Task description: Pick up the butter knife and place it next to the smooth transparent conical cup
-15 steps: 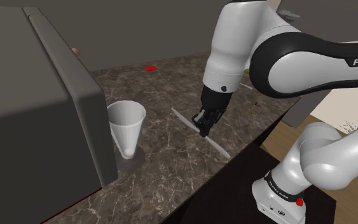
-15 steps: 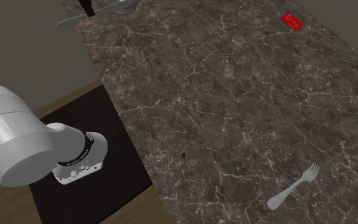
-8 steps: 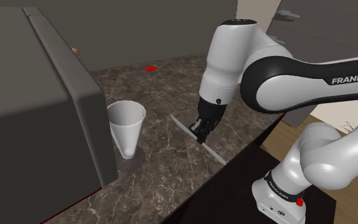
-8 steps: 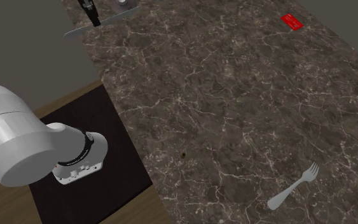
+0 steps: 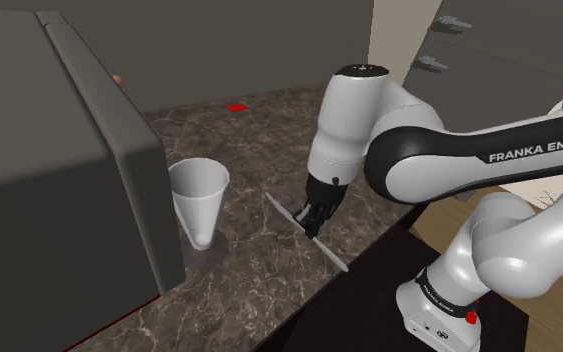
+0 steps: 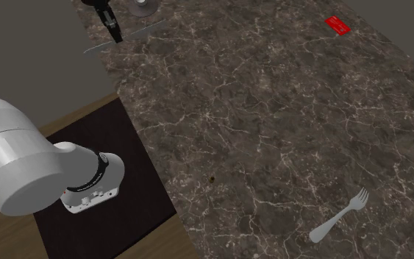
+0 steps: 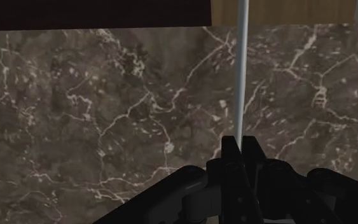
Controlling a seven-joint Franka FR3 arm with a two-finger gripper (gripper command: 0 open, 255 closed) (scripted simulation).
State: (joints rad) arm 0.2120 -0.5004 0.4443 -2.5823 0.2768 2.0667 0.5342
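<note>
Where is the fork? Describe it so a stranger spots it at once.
On the dark veined counter, look to the second exterior view's lower right. The grey fork lies there alone, far from the red card; its tines set it apart.
</note>
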